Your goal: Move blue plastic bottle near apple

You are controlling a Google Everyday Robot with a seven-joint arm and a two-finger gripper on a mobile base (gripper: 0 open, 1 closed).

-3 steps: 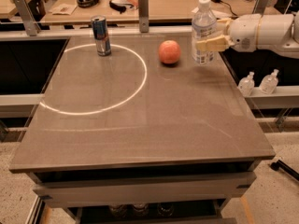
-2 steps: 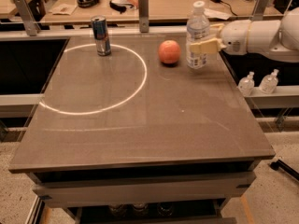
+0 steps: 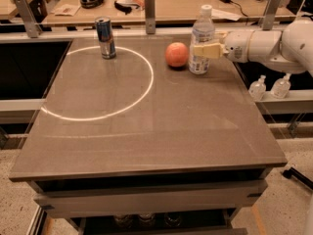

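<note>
Up front the tabletop [image 3: 161,131] is just bare brown, with a bright light ring [image 3: 151,82] drawn over its left half and nothing but the can sitting inside it. Further back on the right is where the action is: the bottle [image 3: 202,32] stands upright just beside the apple [image 3: 176,55], on the apple's right, with a sliver of a gap between them, so placement-wise I'd call this pretty much done. The gripper [image 3: 200,48] comes in from the right on the white arm [image 3: 259,45], at label height on the bottle. The near one of the fingers [image 3: 209,50] lies flat across the label and the other is hidden behind, so it looks closed around the bottle. The base seems to be down on the tabletop, though I can't swear to it. So the step in hand is letting go, imo: make sure the bottle's weight is really on the tabletop, open both fingers evenly, then pull straight back to the right. That bottle is tall and light, so any drag could tip it or shove it into the apple, which would roll. Further back on the left, the can [image 3: 105,37] sits just inside the ring's far edge, well away.
</note>
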